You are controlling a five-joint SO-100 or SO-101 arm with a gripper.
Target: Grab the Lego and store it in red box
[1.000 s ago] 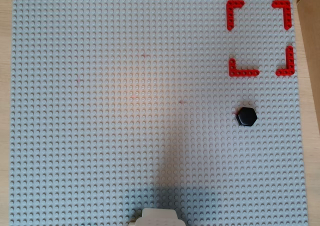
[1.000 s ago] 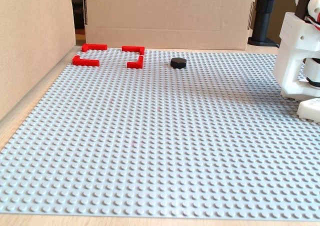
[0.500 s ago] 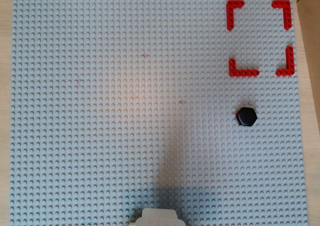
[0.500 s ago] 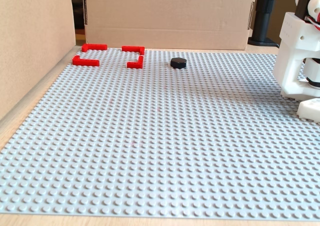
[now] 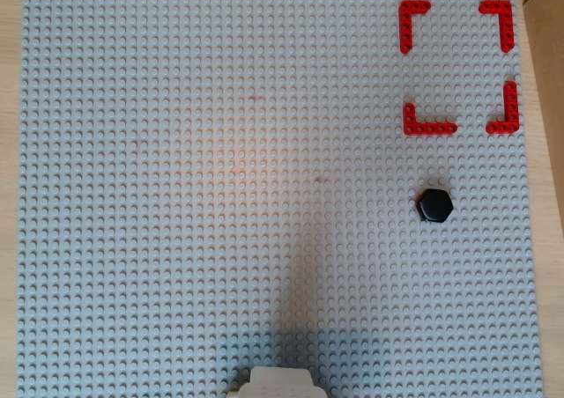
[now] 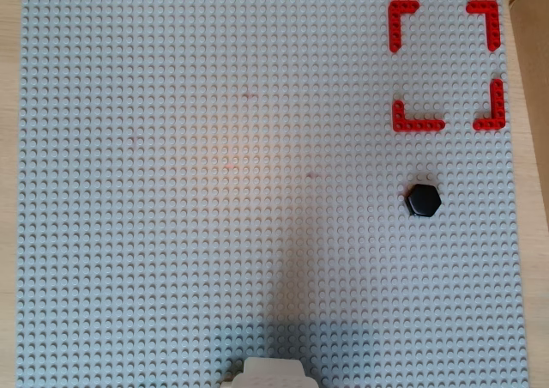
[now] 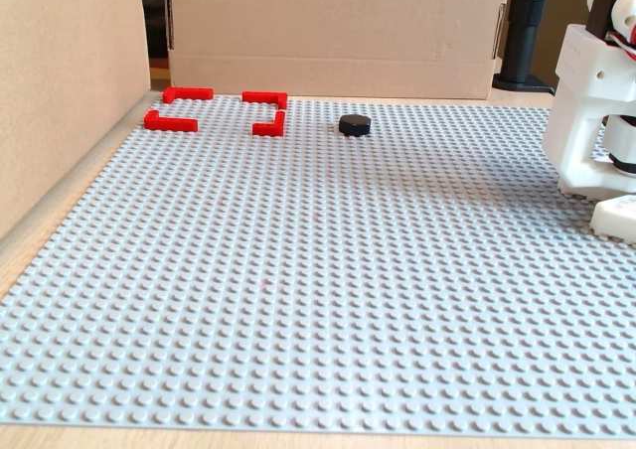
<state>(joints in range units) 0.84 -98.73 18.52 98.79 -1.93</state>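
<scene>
The Lego (image 5: 434,205) (image 6: 423,200) is a small glossy black hexagonal piece lying flat on the grey studded baseplate (image 5: 220,195), at the right in both overhead views. In the fixed view the Lego (image 7: 355,124) sits at the far middle. The red box (image 5: 429,127) (image 6: 418,124) is a square outline of red L-shaped corners just above the Lego in both overhead views; nothing lies inside it. In the fixed view the red box (image 7: 268,98) lies left of the Lego, a short gap apart. No gripper shows in any view.
Only the arm's white base (image 7: 596,111) shows, at the right edge of the fixed view and at the bottom edge of the overhead views (image 5: 275,382). Cardboard walls (image 7: 338,32) stand behind and to the left (image 7: 60,81) of the baseplate.
</scene>
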